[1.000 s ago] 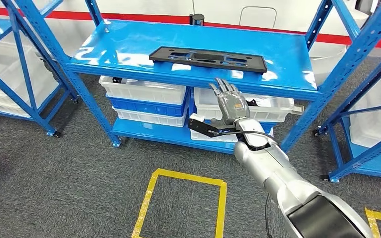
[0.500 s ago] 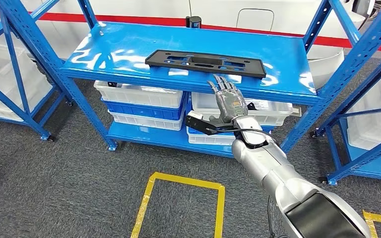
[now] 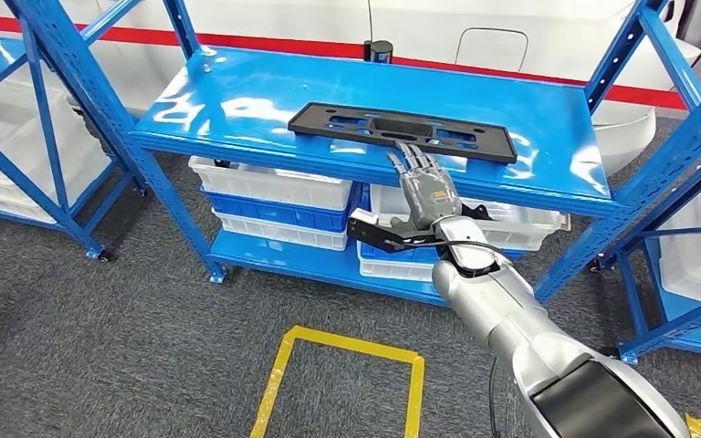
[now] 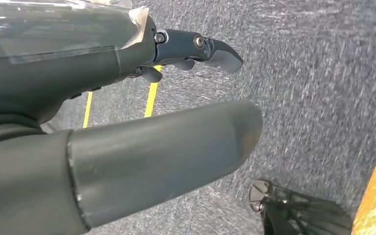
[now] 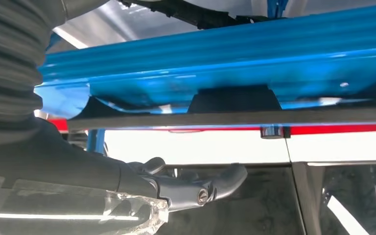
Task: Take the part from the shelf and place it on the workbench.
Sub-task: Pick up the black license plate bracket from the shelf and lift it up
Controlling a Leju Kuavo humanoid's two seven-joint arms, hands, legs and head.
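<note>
Our right hand [image 3: 426, 193], fingers spread and holding nothing, sits at the shelf [image 3: 557, 119] edge below the part [image 3: 402, 130]; we risk knocking it backward.

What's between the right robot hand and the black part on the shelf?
Nothing visible. The right robot hand is raised at the front edge of the blue shelf, fingers pointing at the black part, which lies flat just beyond them with bare shelf around it.
</note>
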